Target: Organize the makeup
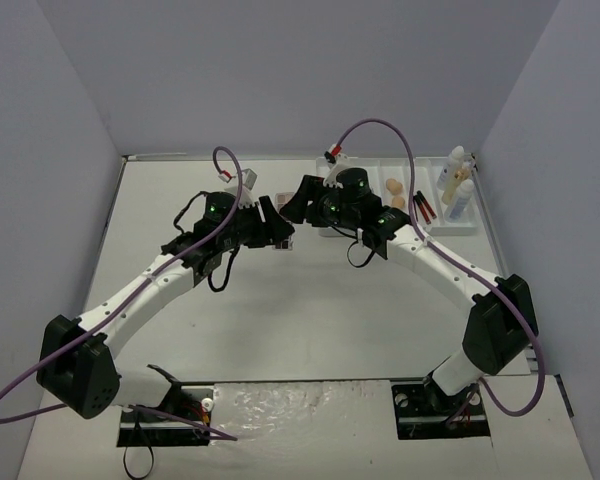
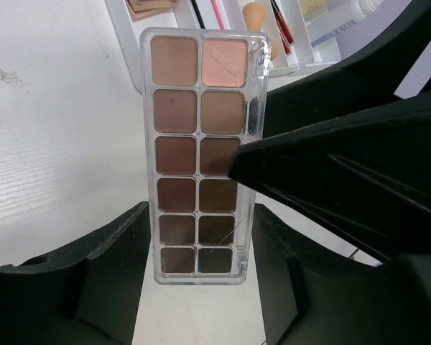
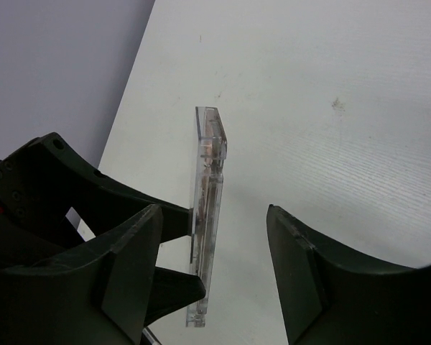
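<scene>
Plainly, the left gripper (image 2: 199, 210) pinches the twelve-pan eyeshadow palette (image 2: 197, 136) over the table (image 2: 57, 158), seen face-on. The right wrist view shows it edge-on between the right gripper's (image 3: 214, 213) spread jaws. The lettering on the white bottle (image 2: 335, 34) is too blurred to read.

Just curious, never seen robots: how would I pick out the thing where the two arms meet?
On the white table, look at the middle, where the two arms meet. The left gripper grips a long clear eyeshadow palette: twelve brown-to-peach squares in two columns, unlike the bottles in the far-right tray.
</scene>
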